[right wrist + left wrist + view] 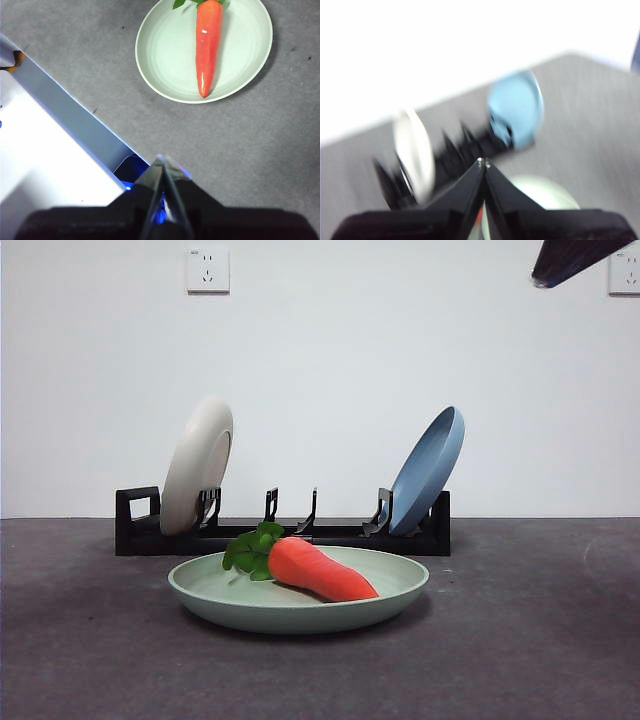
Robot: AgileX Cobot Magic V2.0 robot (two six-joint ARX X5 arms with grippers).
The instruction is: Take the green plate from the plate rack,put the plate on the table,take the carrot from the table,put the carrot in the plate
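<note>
The green plate (298,600) lies flat on the table (520,640) in front of the plate rack (282,532). The carrot (318,569) lies in the plate, leafy top toward the rack. It also shows in the right wrist view (207,45) on the plate (165,50). My right gripper (162,162) is shut and empty, high above the table, away from the plate. My left gripper (483,162) is shut and empty, raised above the plate (545,192) and facing the rack (465,147); that view is blurred.
A cream-white plate (197,464) stands in the rack's left slots and a blue plate (428,470) leans in its right slots. A black arm tip (575,260) shows at the top right. A white and blue edge (60,150) lies beside the table.
</note>
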